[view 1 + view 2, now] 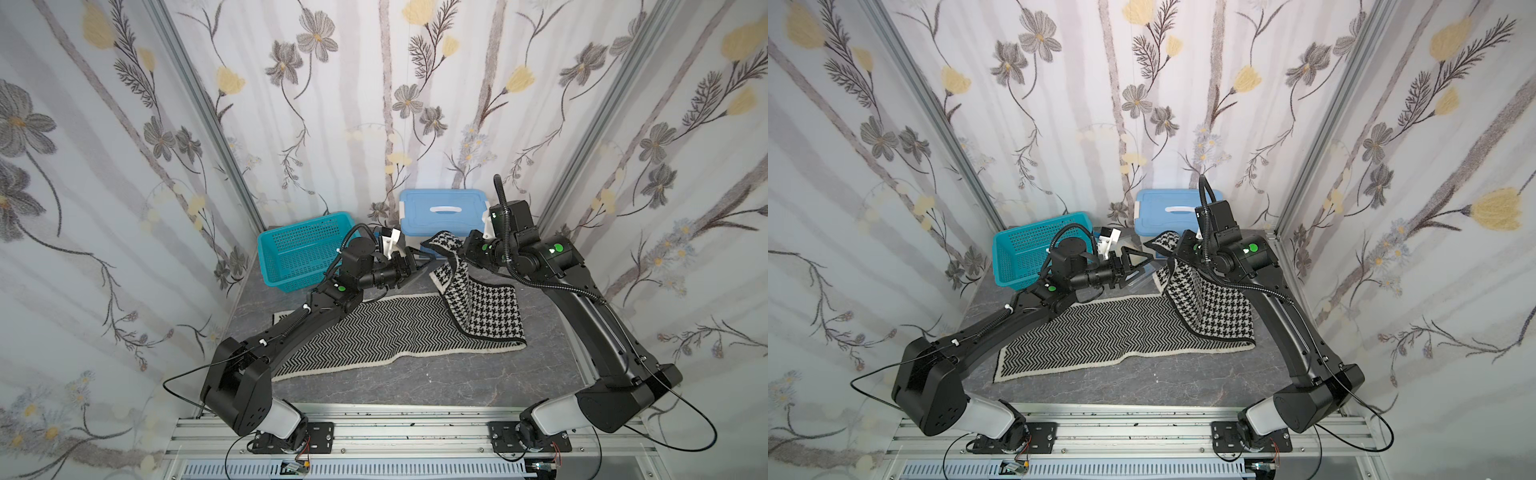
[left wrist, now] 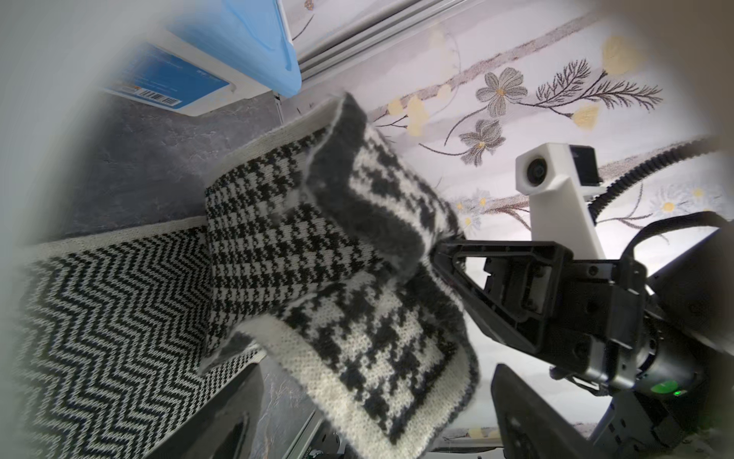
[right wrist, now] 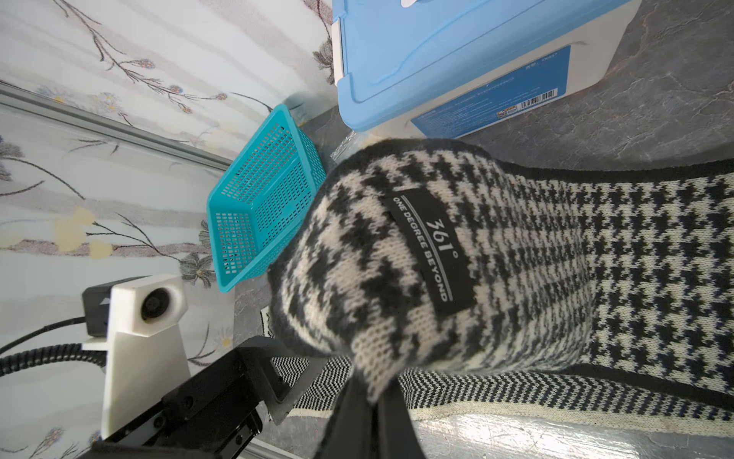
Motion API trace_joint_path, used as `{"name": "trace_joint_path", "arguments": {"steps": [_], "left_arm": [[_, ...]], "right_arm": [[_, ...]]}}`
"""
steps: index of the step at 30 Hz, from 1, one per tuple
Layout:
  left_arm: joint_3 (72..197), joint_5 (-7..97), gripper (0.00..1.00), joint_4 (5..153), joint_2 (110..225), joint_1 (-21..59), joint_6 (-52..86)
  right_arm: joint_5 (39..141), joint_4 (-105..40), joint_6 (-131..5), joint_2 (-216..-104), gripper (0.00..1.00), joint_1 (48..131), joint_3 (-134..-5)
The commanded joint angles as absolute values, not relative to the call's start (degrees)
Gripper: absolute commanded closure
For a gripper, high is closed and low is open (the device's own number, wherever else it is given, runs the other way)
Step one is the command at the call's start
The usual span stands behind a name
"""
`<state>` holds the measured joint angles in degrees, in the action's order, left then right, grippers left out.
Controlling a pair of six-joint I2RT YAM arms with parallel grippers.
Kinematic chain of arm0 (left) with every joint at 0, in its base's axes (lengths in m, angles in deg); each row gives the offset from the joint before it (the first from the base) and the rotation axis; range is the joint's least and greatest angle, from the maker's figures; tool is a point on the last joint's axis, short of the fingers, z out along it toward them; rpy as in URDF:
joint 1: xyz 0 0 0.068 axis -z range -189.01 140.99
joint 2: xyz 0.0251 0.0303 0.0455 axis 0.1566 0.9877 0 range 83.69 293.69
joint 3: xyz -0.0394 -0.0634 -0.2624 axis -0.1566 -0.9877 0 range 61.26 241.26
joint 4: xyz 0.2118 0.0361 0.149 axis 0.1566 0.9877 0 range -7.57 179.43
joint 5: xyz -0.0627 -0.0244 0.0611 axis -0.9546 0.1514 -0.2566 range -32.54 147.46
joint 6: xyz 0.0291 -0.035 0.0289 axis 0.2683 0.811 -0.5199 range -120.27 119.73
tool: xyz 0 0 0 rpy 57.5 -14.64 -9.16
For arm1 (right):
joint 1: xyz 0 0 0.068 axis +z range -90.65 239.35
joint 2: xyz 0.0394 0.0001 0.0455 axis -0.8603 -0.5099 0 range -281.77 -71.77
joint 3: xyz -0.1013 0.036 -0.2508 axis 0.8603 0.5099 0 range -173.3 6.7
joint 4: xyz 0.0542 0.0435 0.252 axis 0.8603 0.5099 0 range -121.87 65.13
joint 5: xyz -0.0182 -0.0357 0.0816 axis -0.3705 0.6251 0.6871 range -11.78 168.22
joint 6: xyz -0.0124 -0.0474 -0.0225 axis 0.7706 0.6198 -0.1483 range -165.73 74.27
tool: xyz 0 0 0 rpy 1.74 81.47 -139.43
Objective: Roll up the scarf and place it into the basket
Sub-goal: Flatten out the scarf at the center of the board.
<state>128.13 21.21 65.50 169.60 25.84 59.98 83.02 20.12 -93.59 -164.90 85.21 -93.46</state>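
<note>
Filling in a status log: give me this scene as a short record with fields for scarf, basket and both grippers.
scarf: unrolled; herringbone part flat on the table, houndstooth end lifted
right gripper: jaws shut on the lifted end
left gripper: jaws open, close to that end, not gripping
basket: back left, nothing seen inside
other: white box with blue lid, at the back

White fabric point(image 1: 374, 83) printed with grey and yellow flowers is hanging on three sides, with aluminium posts point(image 1: 212, 124) running up the two back corners. A dark grey marbled tabletop point(image 1: 415, 386) is lying below, a slotted aluminium rail point(image 1: 415, 432) is running along its near edge, and soft, even light is falling everywhere.
</note>
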Motion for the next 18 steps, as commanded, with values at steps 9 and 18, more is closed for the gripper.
{"name": "trace_joint_path", "arguments": {"steps": [9,18], "left_arm": [[133.2,22.1,0.19,59.1,176.9,27.7,62.8],[133.9,23.6,0.53,55.7,179.0,29.3,64.4]], "right_arm": [[85.5,16.4,-94.8,-163.8,1.0,85.3,-90.9],[86.0,15.9,-95.0,-160.9,1.0,85.3,-88.2]]}}
